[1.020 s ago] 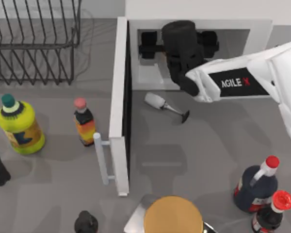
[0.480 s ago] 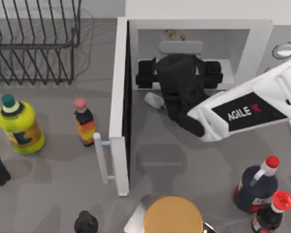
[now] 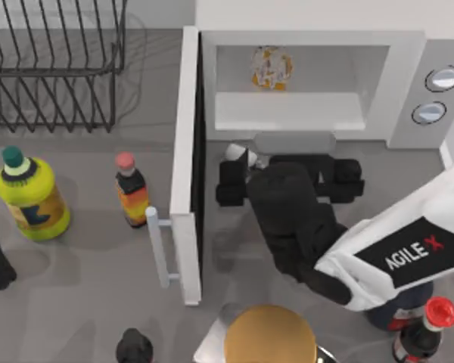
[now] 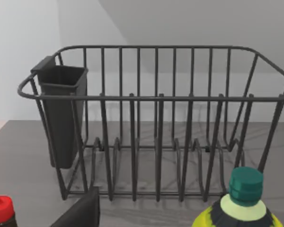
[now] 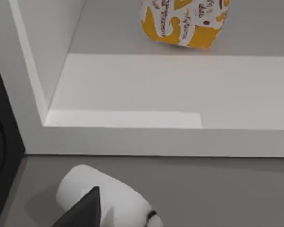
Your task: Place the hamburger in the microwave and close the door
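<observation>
A grey tabletop point(image 3: 76, 265) carried the white microwave point(image 3: 408, 83) along its far side, with a wire dish rack point(image 3: 53, 68) to the left and bottles scattered about. From above, the hamburger point(image 3: 271, 67) sat deep in the cavity, toward the back wall, while the right gripper point(image 3: 287, 180) hovered just outside the opening, above the tabletop, and I could not tell whether its fingers were spread or closed. The door point(image 3: 186, 162) stood swung fully out, its long edge running from the hinge at the cavity's left corner toward the near side, the bar handle point(image 3: 159, 246) on its outer, left face. A tipped wine glass point(image 3: 240, 155) lay just in front of the cavity, beside the gripper. The door lay left of the right gripper, so closing likely called for a push on that outer face; the small bottle point(image 3: 130, 189) near the handle crowded that side. The left wrist view showed the dish rack point(image 4: 156, 123) and a green-capped bottle point(image 4: 244, 201), suggesting the left arm sat parked at the left. The right wrist view showed the hamburger point(image 5: 184, 21) inside, the wine glass point(image 5: 104, 201) below the sill.
</observation>
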### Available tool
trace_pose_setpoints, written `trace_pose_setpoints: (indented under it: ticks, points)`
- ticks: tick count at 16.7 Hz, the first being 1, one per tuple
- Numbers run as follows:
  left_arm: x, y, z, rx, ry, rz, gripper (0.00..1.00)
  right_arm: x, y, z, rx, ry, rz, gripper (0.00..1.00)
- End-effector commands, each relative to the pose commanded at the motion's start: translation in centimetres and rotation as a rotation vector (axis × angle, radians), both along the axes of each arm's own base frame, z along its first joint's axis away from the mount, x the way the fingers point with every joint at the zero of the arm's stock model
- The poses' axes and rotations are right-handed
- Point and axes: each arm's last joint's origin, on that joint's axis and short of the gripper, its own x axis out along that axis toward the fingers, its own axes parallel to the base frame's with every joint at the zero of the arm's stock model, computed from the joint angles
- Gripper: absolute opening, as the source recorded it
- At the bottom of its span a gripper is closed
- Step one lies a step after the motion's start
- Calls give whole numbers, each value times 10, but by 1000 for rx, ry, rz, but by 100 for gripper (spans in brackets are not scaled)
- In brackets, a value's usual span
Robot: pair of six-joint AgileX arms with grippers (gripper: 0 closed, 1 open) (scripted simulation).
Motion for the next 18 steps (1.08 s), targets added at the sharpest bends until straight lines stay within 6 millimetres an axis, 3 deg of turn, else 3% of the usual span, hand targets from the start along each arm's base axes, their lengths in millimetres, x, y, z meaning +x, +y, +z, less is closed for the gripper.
trace_pose_setpoints:
  ticks: [7, 18]
  points:
    - [0, 0, 0, 0, 0, 0, 100, 0, -1, 4, 1, -1, -3, 100]
    - [0, 0, 0, 0, 0, 0, 100, -1, -2, 95, -8, 8, -3, 100]
